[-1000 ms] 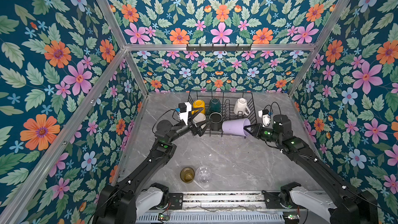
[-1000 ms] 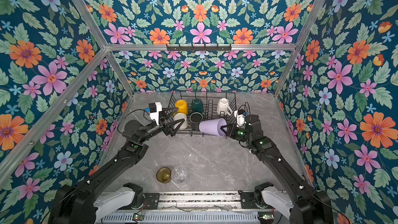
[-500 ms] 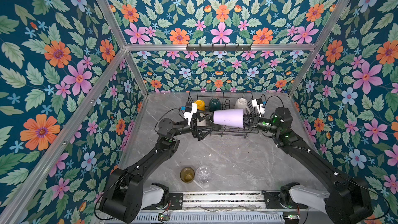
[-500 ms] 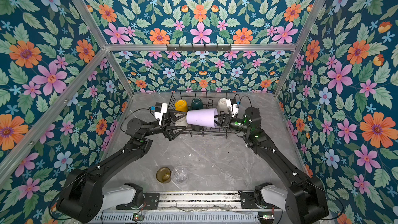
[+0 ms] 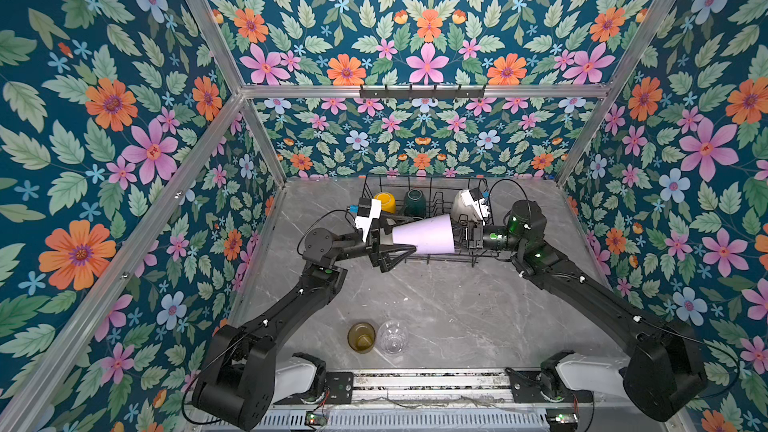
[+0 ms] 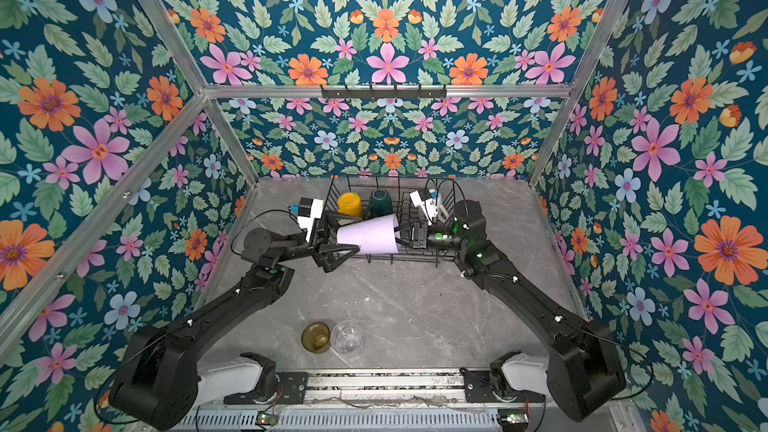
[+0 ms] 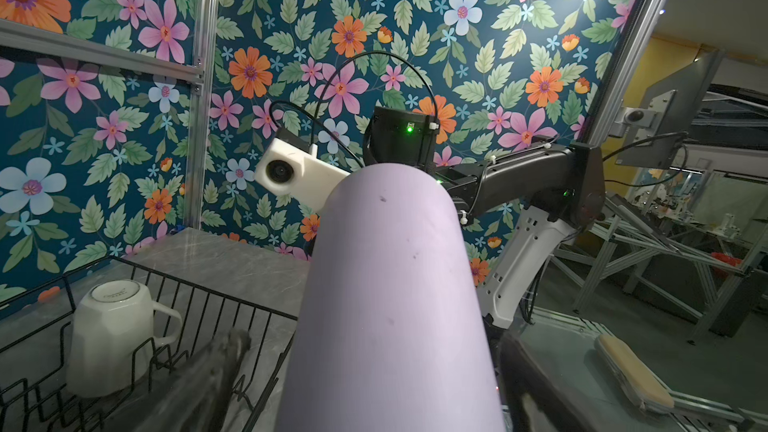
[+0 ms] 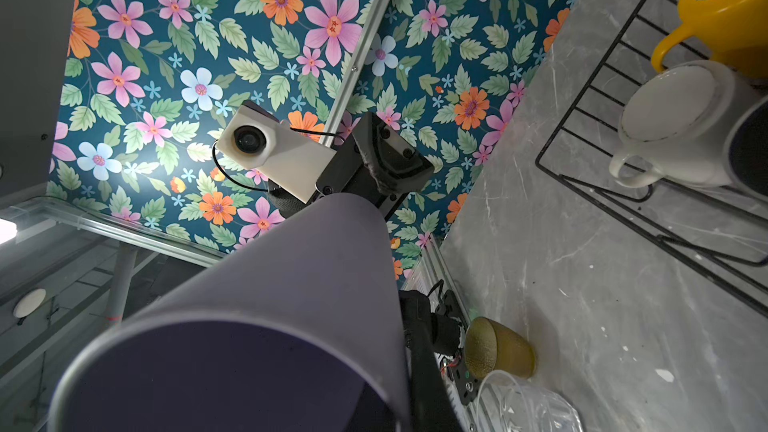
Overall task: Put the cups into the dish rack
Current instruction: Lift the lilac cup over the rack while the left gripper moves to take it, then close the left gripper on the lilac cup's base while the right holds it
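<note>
Lifted above the dish rack (image 5: 440, 261), lilac tumbler (image 5: 424, 234) hung pinched by right gripper (image 5: 460, 235); left gripper (image 5: 401, 235) gaped around its base, handover likely.

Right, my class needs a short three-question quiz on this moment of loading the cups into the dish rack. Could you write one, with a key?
1. True or false: the lilac tumbler stands upright inside the dish rack.
2. Which one is shut on the tumbler's rim? A) left gripper B) right gripper
3. Fill in: two cups stand side by side on the table, outside the rack: the olive glass and the ____ glass.

Key: 1 false, it is held on its side; 2 B, the left gripper's jaws are open around the narrow base; 3 clear glass.
</note>
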### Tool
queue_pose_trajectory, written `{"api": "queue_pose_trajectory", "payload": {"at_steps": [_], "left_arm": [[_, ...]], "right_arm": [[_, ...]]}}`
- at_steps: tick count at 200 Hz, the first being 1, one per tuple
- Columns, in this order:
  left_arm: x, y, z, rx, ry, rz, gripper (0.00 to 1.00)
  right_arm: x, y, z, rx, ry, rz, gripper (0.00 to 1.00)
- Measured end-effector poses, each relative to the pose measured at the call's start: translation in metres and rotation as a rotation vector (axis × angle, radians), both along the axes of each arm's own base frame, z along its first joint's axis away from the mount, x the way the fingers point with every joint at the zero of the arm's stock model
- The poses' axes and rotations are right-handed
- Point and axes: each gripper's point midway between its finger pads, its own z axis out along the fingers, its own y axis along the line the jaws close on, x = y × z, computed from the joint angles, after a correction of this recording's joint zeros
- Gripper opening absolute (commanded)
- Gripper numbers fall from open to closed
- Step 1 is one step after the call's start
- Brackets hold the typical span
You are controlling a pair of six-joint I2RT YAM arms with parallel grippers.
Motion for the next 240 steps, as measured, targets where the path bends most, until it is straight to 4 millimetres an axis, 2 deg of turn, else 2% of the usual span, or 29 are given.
{"api": "queue_pose_trajectory", "payload": {"at_steps": [61, 134, 216, 240], "left_arm": [[-0.003, -0.001, -0.001, -0.002, 0.014, -0.032, 0.95], [-0.007, 0.000, 0.003, -0.009, 0.008, -0.057, 0.93], [-0.007, 0.000, 0.006, -0.030, 0.037, -0.086, 0.81], [-0.005, 0.001, 0.007, -0.037, 0.037, -0.082, 0.74]], "right_arm": [[0.002, 0.020, -0.003, 0.002, -0.002, 0.053, 0.00], [0.006, 0.028, -0.003, 0.021, 0.001, 0.086, 0.00], [0.010, 0.031, 0.001, 0.034, -0.002, 0.096, 0.00], [0.011, 0.031, 0.002, 0.037, -0.009, 0.096, 0.00]]}}
